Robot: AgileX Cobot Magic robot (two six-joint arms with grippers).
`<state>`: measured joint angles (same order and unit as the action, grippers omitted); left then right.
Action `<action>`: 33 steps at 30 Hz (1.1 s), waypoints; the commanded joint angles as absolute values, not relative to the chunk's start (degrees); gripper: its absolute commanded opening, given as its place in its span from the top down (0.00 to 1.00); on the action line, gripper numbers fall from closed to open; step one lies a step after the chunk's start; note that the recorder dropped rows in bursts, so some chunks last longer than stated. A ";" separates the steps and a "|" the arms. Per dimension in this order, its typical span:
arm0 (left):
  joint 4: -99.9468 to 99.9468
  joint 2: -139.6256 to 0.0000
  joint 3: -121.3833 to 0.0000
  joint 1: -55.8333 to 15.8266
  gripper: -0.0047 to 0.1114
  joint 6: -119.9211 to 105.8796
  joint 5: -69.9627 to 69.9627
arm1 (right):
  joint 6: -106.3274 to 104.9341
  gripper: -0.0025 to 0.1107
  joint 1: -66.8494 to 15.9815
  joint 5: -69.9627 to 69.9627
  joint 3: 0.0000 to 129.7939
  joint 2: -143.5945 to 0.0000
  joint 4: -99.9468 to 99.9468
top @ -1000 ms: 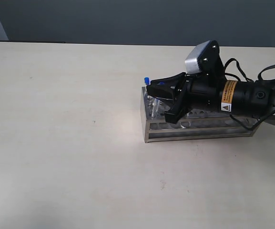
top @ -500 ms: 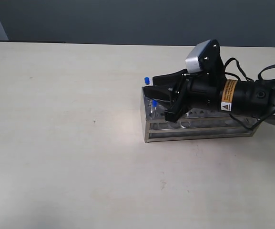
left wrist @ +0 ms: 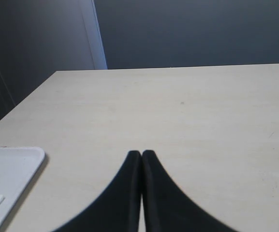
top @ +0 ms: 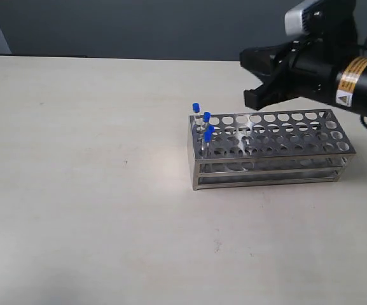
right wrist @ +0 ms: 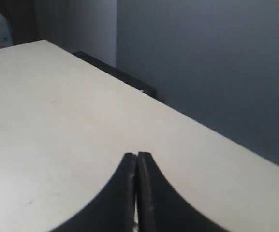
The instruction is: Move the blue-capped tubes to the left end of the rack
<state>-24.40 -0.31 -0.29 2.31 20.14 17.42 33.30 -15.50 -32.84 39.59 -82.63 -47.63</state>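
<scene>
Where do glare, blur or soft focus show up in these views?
Exterior view: sharp, with a bright glare patch on the pale beige table left of the long shiny steel test-tube rack, whose top plate glints. Left wrist view: the shut black left gripper soft-edged, near the lens. Right wrist view: dim, soft overall, shut black right gripper blurred.

A white tray [left wrist: 8, 166] rests on the pale table [top: 94, 210] before a dark wall [top: 170, 25].

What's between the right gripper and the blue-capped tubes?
Nothing in the way. In the exterior view only empty holes of the rack and table show between the right gripper, held above the rack's far side, and the blue-capped tubes.
</scene>
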 commanded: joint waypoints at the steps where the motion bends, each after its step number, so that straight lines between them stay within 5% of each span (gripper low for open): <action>1: -24.72 0.00 -0.20 2.09 0.96 20.42 16.91 | 33.10 0.98 -15.39 -25.28 39.82 -72.13 -46.79; 12: -24.72 0.00 -0.20 2.09 0.96 20.41 16.89 | 39.50 0.98 -15.39 2.32 36.80 -46.95 -44.92; 21: -24.72 0.00 -0.20 2.09 0.96 20.41 16.89 | 41.17 0.98 -15.39 6.94 23.74 -24.87 -37.56; 33: -24.72 0.00 -0.20 2.09 0.96 20.41 16.89 | 41.63 0.98 -15.39 29.90 22.49 -17.51 -35.45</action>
<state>-24.40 -0.31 -0.29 2.31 20.14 17.42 41.49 -15.50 26.26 22.75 -17.82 -35.06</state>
